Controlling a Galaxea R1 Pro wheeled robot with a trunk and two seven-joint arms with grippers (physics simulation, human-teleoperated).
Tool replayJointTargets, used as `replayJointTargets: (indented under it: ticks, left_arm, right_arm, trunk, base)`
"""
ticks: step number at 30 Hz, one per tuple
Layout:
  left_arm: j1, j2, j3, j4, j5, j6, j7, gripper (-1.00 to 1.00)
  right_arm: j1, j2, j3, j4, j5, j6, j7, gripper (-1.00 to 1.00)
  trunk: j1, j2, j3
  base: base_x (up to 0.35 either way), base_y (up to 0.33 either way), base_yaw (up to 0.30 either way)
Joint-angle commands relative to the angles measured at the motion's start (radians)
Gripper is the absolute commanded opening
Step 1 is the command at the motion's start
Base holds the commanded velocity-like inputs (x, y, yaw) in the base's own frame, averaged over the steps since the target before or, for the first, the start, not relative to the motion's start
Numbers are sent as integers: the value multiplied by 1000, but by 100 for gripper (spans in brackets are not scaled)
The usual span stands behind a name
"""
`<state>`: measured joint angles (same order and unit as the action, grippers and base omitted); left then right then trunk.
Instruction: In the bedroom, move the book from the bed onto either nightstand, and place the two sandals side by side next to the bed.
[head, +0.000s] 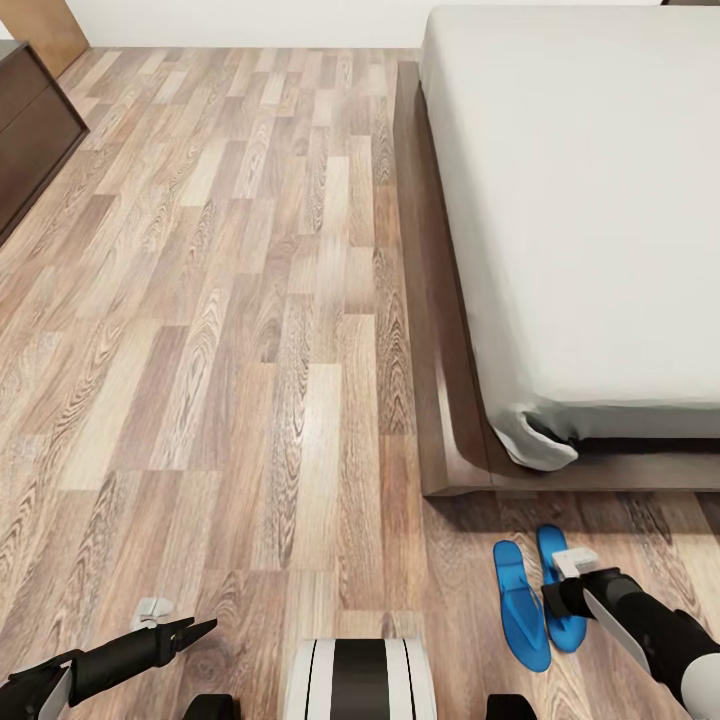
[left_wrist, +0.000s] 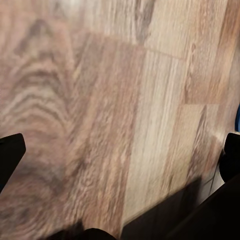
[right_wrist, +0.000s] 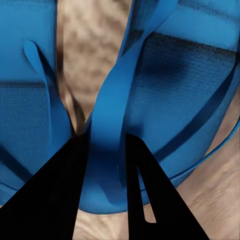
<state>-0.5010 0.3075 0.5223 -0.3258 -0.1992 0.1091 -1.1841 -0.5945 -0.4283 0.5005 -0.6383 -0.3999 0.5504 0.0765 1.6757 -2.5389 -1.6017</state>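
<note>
Two sandals (head: 540, 600) are lying side by side on the floor (head: 230, 350), just off the foot corner of the bed (head: 600, 200). We are working the sandal step; the book is not showing on the mattress from here. Our right end effector (head: 552, 598) is sitting low over the right-hand sandal (right_wrist: 165, 100), its fingers (right_wrist: 145, 200) straddling the blue strap (right_wrist: 112, 125), seemingly pinching it, though we cannot tell for certain. Our left end effector (head: 195, 632) is hanging idle above bare planks, fingers (left_wrist: 10, 155) spread apart and holding nothing. Next, we judge, comes letting go and lifting straight up without dragging the strap.
</note>
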Motion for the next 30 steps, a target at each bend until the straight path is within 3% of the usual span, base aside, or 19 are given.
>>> replayJointTargets:
  ticks: [1,30]
  left_arm:
    - [-1,-1,8,-1,-8,11,-6,100]
    - [-1,-2,8,0,-8,9,-5,100]
  right_arm:
    - [-1,-1,4,-3,1,3,3,-100]
    - [-1,-1,3,5,1,5,3,-100]
  trunk:
    - [0,0,-1]
    - [0,0,-1]
  base:
    - [0,0,0]
    - [0,-10,0]
